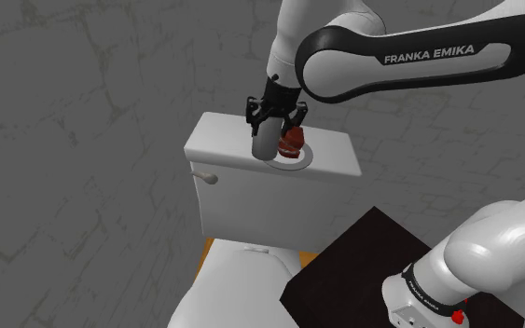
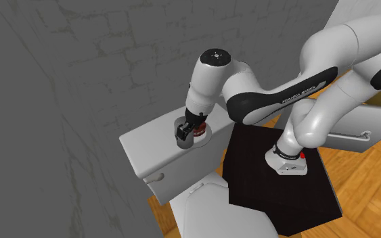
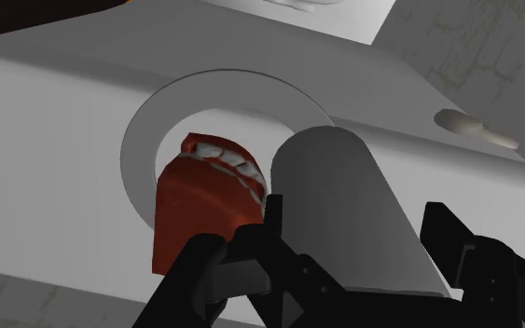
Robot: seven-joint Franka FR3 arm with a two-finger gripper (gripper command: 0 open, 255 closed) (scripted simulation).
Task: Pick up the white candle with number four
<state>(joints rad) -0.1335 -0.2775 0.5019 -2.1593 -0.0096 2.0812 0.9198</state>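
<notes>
The candle (image 1: 266, 144) (image 2: 181, 130) (image 3: 344, 205) is a plain pale grey cylinder; I see no number on it. It stands upright at the edge of a round white plate (image 1: 300, 164) (image 3: 139, 149) on a toilet tank lid. My black gripper (image 1: 271, 126) (image 2: 187, 128) (image 3: 353, 256) comes down over the candle, and its fingers (image 3: 251, 247) are open around it. A red, white-topped object (image 1: 291, 141) (image 2: 198, 132) (image 3: 200, 210) sits on the same plate, touching or nearly touching the candle. I cannot tell whether the candle's base rests on the plate.
The white tank lid (image 1: 223, 140) (image 2: 148, 145) has bare room toward the shoulder view's left. A flush lever (image 1: 209, 176) (image 3: 475, 129) juts from the tank front. Below lie the toilet seat (image 1: 232, 289) and my black stand (image 1: 353, 270). A grey wall rises behind.
</notes>
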